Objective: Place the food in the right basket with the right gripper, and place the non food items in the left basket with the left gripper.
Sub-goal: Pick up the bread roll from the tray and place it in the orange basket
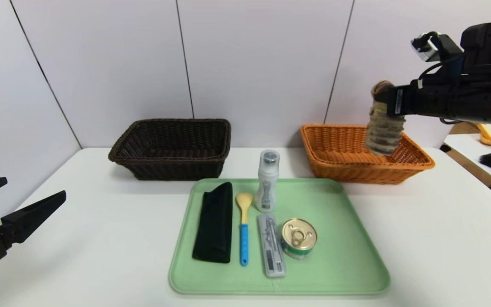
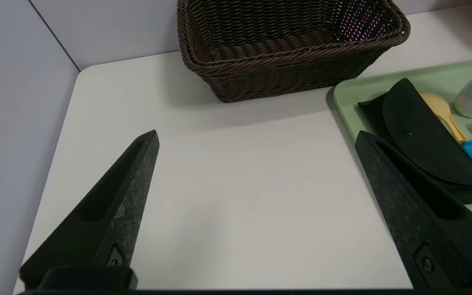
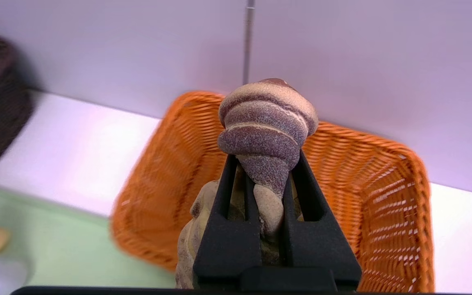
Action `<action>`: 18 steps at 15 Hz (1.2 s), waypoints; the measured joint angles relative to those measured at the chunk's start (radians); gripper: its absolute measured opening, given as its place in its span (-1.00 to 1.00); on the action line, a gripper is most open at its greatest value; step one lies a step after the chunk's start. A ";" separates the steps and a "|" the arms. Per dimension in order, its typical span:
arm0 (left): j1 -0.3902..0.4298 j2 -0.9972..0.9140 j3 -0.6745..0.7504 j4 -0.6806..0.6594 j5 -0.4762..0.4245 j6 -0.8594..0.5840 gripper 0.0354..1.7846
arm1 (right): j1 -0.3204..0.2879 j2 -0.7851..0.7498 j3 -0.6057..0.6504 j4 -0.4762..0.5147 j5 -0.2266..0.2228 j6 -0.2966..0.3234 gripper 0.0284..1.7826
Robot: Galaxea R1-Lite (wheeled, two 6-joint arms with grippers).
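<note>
The right gripper [image 3: 266, 180] is clamped on a croissant [image 3: 266, 127], high over the orange basket [image 3: 383, 196]. Released from here, it may bounce out. The left gripper [image 2: 256, 172] waits with jaws apart, near the tray [image 1: 348, 264].

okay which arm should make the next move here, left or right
Right. The right gripper is shut on the bread roll, holding it above the orange basket, so releasing it there looks like the next move. The left gripper is open, holding nothing, raised at the table's left side.
</note>
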 joint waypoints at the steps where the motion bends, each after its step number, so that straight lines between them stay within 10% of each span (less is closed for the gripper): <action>1: 0.000 0.003 0.000 0.000 0.001 0.000 0.89 | -0.022 0.037 -0.007 -0.030 0.001 -0.009 -0.83; 16: 0.001 0.070 -0.021 -0.023 0.004 0.000 0.89 | -0.122 0.419 -0.284 -0.047 -0.045 -0.070 -0.83; 18: 0.001 0.076 -0.019 -0.024 0.004 0.000 0.89 | -0.123 0.421 -0.280 -0.049 -0.047 -0.072 -0.49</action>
